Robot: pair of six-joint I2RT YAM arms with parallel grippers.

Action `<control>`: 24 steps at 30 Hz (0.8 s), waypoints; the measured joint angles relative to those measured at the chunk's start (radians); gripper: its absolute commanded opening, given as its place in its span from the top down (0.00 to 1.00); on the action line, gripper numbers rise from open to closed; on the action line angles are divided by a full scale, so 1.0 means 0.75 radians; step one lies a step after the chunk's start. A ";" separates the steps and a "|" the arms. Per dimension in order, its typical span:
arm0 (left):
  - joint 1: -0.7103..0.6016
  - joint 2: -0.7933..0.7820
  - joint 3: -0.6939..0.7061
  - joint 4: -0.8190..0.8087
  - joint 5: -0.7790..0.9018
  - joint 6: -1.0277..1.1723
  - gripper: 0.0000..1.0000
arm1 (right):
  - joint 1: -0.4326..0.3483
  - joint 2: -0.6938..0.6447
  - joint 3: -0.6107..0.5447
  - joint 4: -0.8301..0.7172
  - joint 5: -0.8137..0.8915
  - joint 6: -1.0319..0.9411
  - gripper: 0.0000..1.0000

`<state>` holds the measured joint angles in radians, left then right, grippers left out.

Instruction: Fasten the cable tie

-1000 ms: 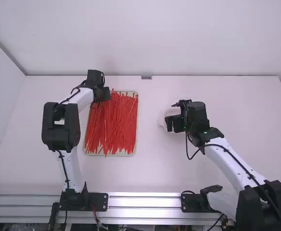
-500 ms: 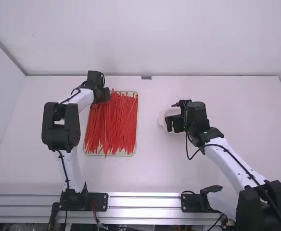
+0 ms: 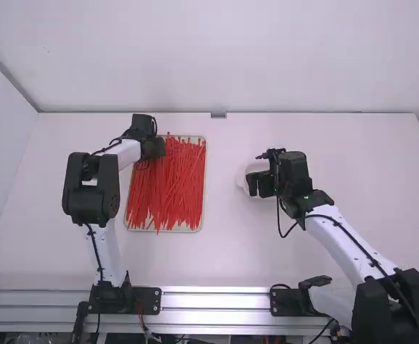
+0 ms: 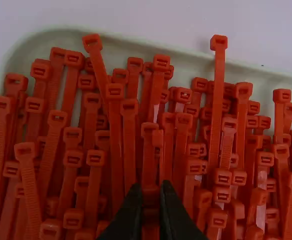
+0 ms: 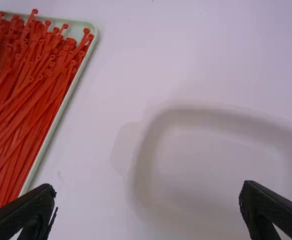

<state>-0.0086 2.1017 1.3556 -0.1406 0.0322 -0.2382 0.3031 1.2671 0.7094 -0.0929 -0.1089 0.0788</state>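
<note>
The white table carries two things. A pale, shallow tray lies flat at about 9 o'clock from the table's middle, long side running from 12 to 6 o'clock, heaped with red cable ties. At 3 o'clock from the tray, apart from it, sits a white rounded dish near the middle.

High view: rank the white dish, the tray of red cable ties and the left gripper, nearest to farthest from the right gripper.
From the right gripper:
1. White dish, right beneath it.
2. Tray of red cable ties, to its left.
3. Left gripper, farthest, at the tray's far left corner.
</note>
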 measured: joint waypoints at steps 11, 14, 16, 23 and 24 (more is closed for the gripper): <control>0.000 0.000 0.000 0.001 0.000 -0.002 0.91 | -0.001 0.000 0.000 -0.001 -0.001 0.001 0.01; 0.000 0.000 0.000 0.001 0.000 -0.003 0.91 | 0.000 0.000 0.000 -0.001 -0.001 0.000 0.01; 0.000 0.000 0.000 0.001 0.000 -0.002 0.90 | 0.000 0.000 0.000 0.000 -0.001 -0.001 0.01; 0.000 0.000 0.000 0.001 0.000 -0.003 0.89 | -0.001 0.000 0.000 0.000 -0.001 0.001 0.01; 0.000 0.000 0.000 0.001 0.001 -0.002 0.89 | -0.001 0.000 0.000 0.000 -0.001 0.001 0.01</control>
<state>-0.0086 2.1017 1.3556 -0.1402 0.0326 -0.2398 0.3027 1.2671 0.7094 -0.0929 -0.1093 0.0792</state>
